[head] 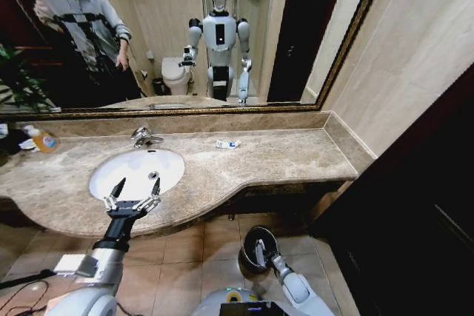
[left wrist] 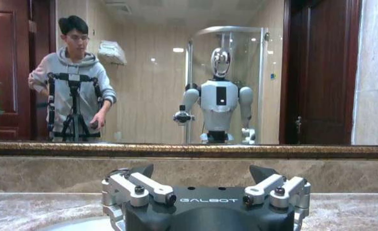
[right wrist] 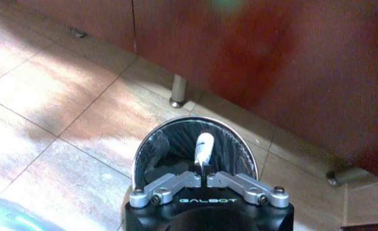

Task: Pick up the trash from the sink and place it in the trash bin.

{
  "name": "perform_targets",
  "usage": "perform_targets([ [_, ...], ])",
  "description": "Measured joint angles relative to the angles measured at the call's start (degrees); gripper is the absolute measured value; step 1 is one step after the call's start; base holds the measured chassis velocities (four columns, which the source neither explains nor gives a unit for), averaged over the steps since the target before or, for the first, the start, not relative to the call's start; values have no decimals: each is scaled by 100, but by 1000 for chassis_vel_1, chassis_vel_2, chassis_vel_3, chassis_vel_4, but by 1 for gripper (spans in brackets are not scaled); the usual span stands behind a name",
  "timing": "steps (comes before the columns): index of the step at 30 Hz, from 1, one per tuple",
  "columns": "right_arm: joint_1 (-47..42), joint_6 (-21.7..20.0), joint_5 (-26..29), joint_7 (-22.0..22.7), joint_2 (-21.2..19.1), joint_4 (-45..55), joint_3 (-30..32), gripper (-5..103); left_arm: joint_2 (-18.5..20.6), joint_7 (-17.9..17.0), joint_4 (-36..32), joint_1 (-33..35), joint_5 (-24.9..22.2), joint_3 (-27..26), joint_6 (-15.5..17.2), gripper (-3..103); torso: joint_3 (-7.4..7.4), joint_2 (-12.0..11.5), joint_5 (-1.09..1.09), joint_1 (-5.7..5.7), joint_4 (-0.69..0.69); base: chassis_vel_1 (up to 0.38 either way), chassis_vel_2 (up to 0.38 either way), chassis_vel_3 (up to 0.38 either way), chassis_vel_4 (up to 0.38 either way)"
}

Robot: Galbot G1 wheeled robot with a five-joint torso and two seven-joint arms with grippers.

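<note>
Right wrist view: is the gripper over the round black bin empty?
No. The right gripper is shut on a white tube, holding it above the round black trash bin with the shiny rim.

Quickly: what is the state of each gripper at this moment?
Left gripper: open, empty, above the front rim of the sink.
Right gripper: closed on a white tube, over the trash bin.

Trash bin (head: 252, 246) below sink (head: 138, 173) counter.
</note>
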Motion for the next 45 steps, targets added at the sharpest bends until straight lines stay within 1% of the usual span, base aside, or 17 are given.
perform_targets([
  [1, 66, 24, -42, -30, 31, -159, 12, -3, 0, 0, 0, 0, 0, 0, 0, 100, 0, 0, 0, 0, 0, 0, 0, 0, 0],
  [2, 93, 44, -51, -39, 43, -229, 18, 1, 0, 0, 0, 0, 0, 0, 0, 100, 0, 0, 0, 0, 0, 0, 0, 0, 0],
  [4, 107, 57, -54, -41, 51, -268, 19, 1, 0, 0, 0, 0, 0, 0, 0, 100, 0, 0, 0, 0, 0, 0, 0, 0, 0],
  [6, 123, 74, -55, -42, 61, -307, 14, 12, 0, 0, 0, 0, 0, 0, 0, 100, 0, 0, 0, 0, 0, 0, 0, 0, 0],
  [7, 123, 74, -55, -42, 61, -307, 14, 12, 0, 0, 0, 0, 0, 0, 0, 100, 0, 0, 0, 0, 0, 0, 0, 0, 0],
  [9, 133, 86, -54, -42, 71, -315, 2, 22, 0, 0, 0, 0, 0, 0, 0, 100, 0, 0, 0, 0, 0, 0, 0, 0, 0],
  [10, 133, 86, -54, -42, 71, -315, 2, 22, 0, 0, 0, 0, 0, 0, 0, 100, 0, 0, 0, 0, 0, 0, 0, 0, 0],
  [14, 96, 99, -49, -38, 68, -274, -3, 44, 0, 0, 0, 0, 0, 0, 0, 100, 0, 0, 0, 0, 0, 0, 0, 0, 0],
  [19, 10, 118, -38, -36, 39, -170, 2, 54, 0, 0, 0, 0, 0, 0, 0, 100, 0, 0, 0, 0, 0, 0, 0, 0, 0],
  [22, -101, 167, 19, -5, 16, -21, 30, 71, 0, 0, 0, 0, 0, 0, 0, 100, 0, 0, 0, -1, 0, 0, 0, 0, 0],
  [24, -137, 168, 46, 1, 3, 46, 36, 71, 0, 0, 0, 0, 0, 0, 0, 100, 0, 0, 0, 0, 0, 0, 0, 0, 0],
  [25, -207, 167, 91, 10, -24, 174, 44, 82, 0, 0, 0, 0, 0, 0, 0, 100, 0, 0, 0, 0, 0, 0, 0, 0, 0],
  [26, -280, 163, 137, 19, -65, 316, 48, 87, 0, 0, 0, 0, 0, 0, 0, 100, 0, 0, 0, 0, 0, 0, 0, 0, 0],
  [27, -334, 154, 170, 30, -103, 432, 50, 87, 0, 0, 0, 0, 0, 0, 0, 100, 0, 0, 0, -1, 0, 0, 0, 0, 0],
  [30, -454, 128, 240, 55, -186, 668, 60, 96, 0, 0, 0, 0, 0, 0, 0, 100, 0, 0, 0, 0, 0, 0, 0, 0, 0],
  [39, -676, 107, 284, 77, -227, 972, 123, 100, 0, 0, 0, 0, 0, 0, 0, 100, 0, 0, 1, -1, 0, 0, 0, 0, 0],
  [45, -1298, 231, 819, 197, -437, 2226, 323, 100, 0, 0, 0, 0, 0, 0, 0, 100, 0, 0, 2, 0, 0, 0, 0, 0, 0],
])
